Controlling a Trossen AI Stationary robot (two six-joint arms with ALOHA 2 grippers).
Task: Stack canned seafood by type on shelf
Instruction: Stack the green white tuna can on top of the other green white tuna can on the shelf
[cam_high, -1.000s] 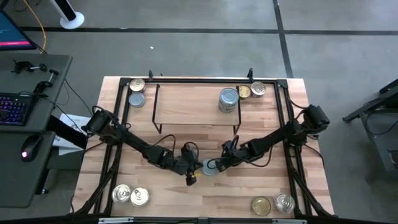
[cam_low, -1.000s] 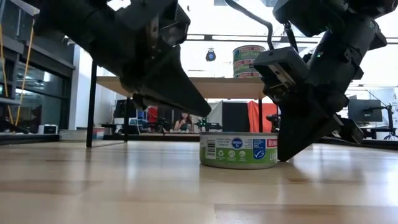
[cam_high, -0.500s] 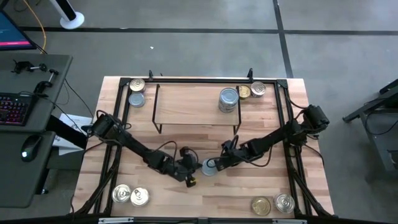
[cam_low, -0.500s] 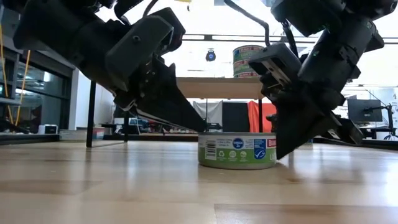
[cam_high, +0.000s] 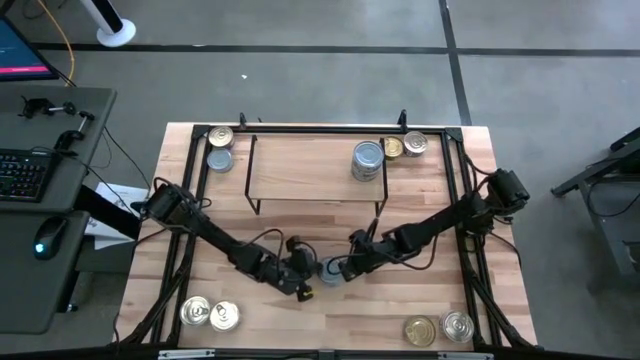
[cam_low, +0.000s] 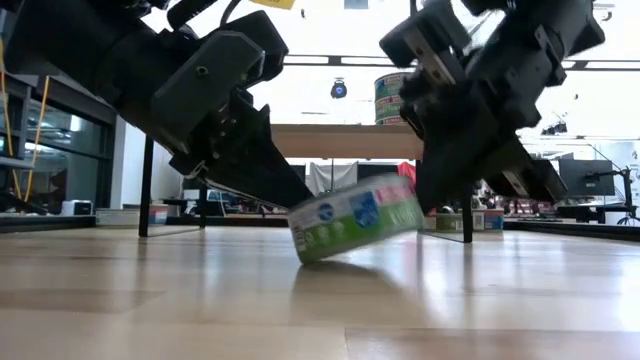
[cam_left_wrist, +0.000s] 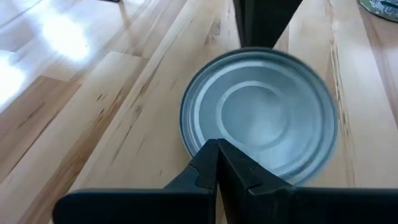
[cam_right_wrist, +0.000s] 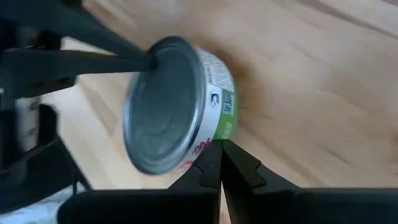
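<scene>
A flat round tin (cam_low: 355, 228) with a green and blue label and a silver upper face (cam_left_wrist: 261, 118) sits tilted on the tabletop, in front of the shelf (cam_high: 315, 170). My left gripper (cam_left_wrist: 217, 152) is shut at the tin's left side. My right gripper (cam_right_wrist: 219, 152) is shut at its right side. In the high view the two (cam_high: 308, 277) (cam_high: 345, 268) flank the tin (cam_high: 330, 268). A stack of tins (cam_high: 368, 160) stands on the shelf's right end. My left gripper touches the rim of the tin's silver face (cam_left_wrist: 189, 142) with its shut fingertips (cam_right_wrist: 124, 59), slanting down from the table's left. My right gripper pushes its shut fingertips against the tin's labelled side wall, low on the right (cam_right_wrist: 214, 132), slanting down from the table's right. The tin's right side is raised and its lower left edge (cam_low: 300, 255) is on the table.
Loose tins lie in pairs at the table's far left (cam_high: 220, 140), far right (cam_high: 414, 145), near left (cam_high: 195, 312) and near right (cam_high: 457, 326). A black metal frame (cam_high: 462, 200) runs around the table's edges.
My right gripper has risen and gone toward the table's left, tipping the tin: the right side has lifted while the lower left edge stays on the table, shifted a little to the left. My left gripper has sunk onto the tin's left rim.
</scene>
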